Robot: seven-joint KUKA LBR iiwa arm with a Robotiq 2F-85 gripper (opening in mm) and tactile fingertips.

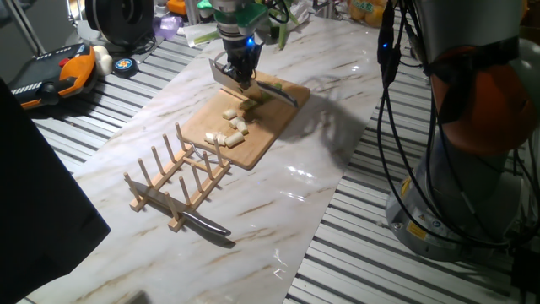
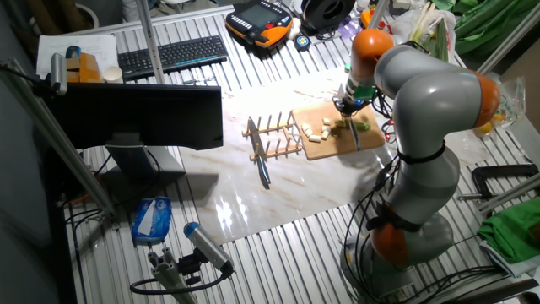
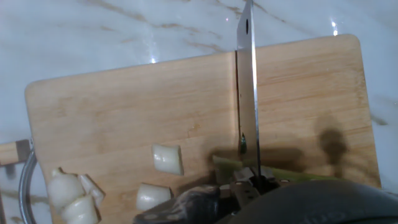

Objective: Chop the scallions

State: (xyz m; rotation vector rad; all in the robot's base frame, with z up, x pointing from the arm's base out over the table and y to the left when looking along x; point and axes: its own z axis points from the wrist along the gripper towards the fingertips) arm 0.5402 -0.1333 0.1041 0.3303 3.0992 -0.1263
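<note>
A wooden cutting board lies on the marble top. My gripper is over its far end, shut on a knife whose blade is held edge-down just above the board. The blade crosses the scallions' pale green stalk, which lies right below the fingers and is partly hidden by them. Several cut white pieces lie scattered on the board, toward the rack.
A wooden peg rack stands beside the board, with a second knife resting in it. The arm's base is at the right. A teach pendant, keyboard and monitor ring the table.
</note>
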